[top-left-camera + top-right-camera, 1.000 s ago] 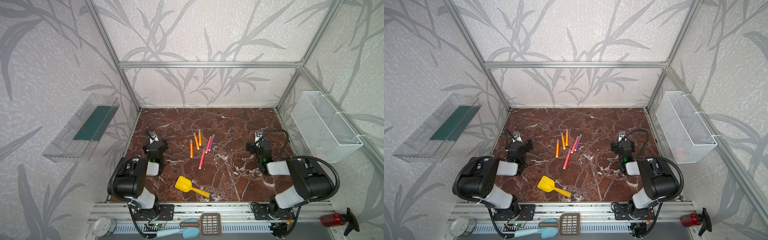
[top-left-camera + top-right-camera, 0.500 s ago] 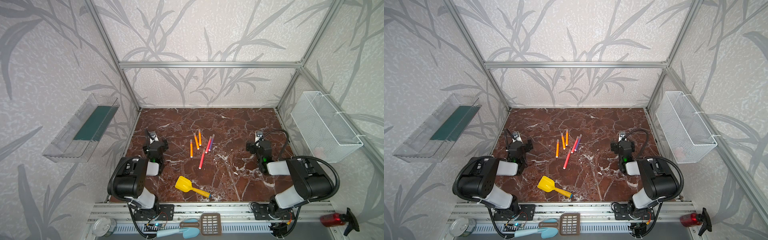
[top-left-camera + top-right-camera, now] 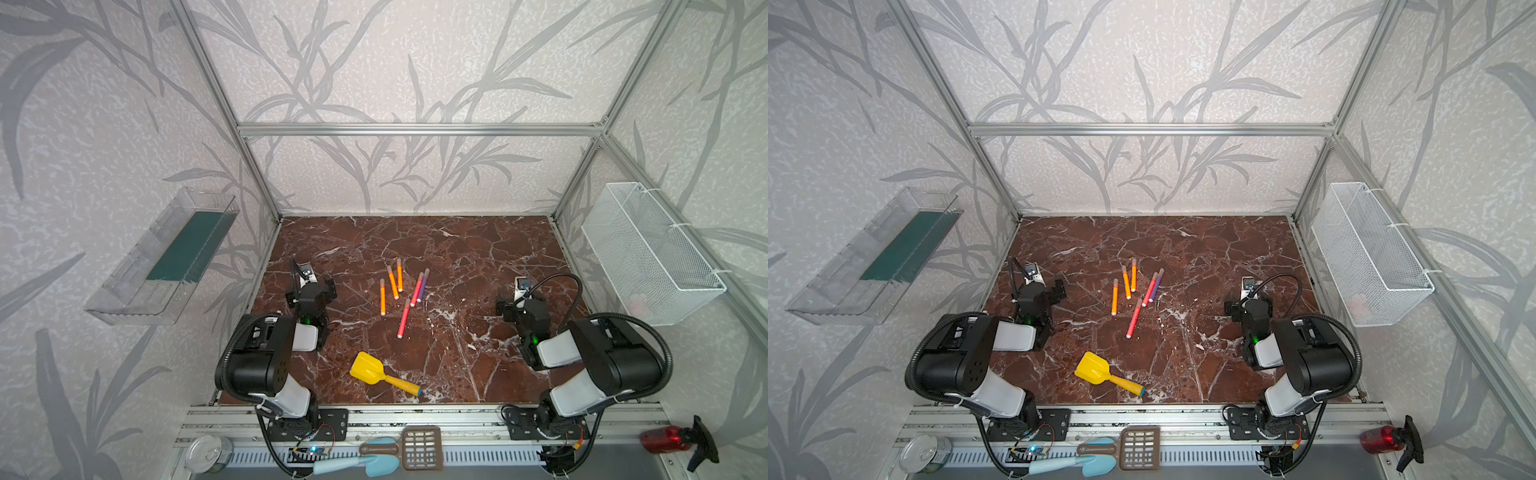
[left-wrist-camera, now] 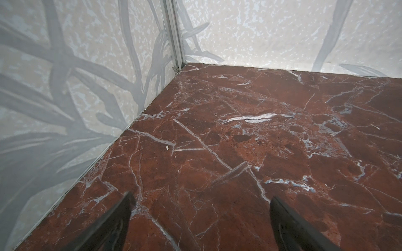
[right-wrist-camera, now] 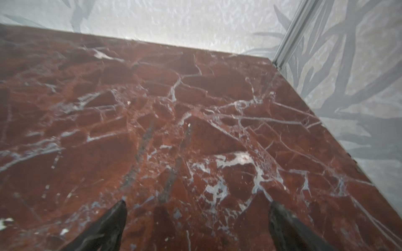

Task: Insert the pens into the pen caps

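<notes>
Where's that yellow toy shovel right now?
In both top views the yellow toy shovel lies on the marble table near its front edge, slightly left of centre, in front of a pink-red pen.

Left tool [image 4: 201,195] spread, right tool [image 5: 197,202] seemingly spread

Bare counter [image 3: 457,257] lies open ahead of the left claw [image 4: 201,195], jaws spread, with only marble up to the corner walls [image 4: 87,87], and ahead of the right claw [image 5: 197,201] likewise (that view is blurred). The pens [image 3: 399,291] cluster mid-counter between the two claws, well apart from each. The yellow shovel [image 3: 365,369] lies nearer the front edge, just left of the middle.
</notes>
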`<state>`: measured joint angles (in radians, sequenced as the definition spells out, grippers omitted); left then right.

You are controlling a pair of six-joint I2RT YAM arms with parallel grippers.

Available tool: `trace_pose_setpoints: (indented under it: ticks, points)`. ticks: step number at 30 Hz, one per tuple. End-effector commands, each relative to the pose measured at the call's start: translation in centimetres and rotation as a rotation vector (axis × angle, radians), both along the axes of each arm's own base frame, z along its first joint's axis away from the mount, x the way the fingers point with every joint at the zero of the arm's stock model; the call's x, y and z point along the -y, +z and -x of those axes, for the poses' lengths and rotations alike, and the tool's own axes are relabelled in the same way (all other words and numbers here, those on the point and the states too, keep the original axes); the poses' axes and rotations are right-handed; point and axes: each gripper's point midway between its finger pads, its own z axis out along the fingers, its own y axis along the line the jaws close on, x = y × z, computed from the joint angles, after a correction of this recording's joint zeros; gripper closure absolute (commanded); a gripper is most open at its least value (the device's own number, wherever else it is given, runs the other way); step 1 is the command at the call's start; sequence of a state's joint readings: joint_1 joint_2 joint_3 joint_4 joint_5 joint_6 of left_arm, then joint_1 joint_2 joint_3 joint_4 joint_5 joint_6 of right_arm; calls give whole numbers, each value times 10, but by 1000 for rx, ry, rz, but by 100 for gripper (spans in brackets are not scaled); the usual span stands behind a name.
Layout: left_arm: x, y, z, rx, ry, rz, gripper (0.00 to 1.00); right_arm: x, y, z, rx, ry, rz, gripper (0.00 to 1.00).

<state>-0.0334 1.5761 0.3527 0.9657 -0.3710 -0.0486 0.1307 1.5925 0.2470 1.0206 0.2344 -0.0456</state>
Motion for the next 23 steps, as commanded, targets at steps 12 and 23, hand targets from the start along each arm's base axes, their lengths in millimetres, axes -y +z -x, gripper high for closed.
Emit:
trace_pose_setpoints:
  ticks: [12, 23]
  points:
    - [0, 9, -6, 37, -2, 10, 1, -9, 36, -32, 45, 18, -14, 1]
    - [-1, 9, -5, 36, -1, 8, 1, -8, 35, -33, 50, 10, -19, 1]
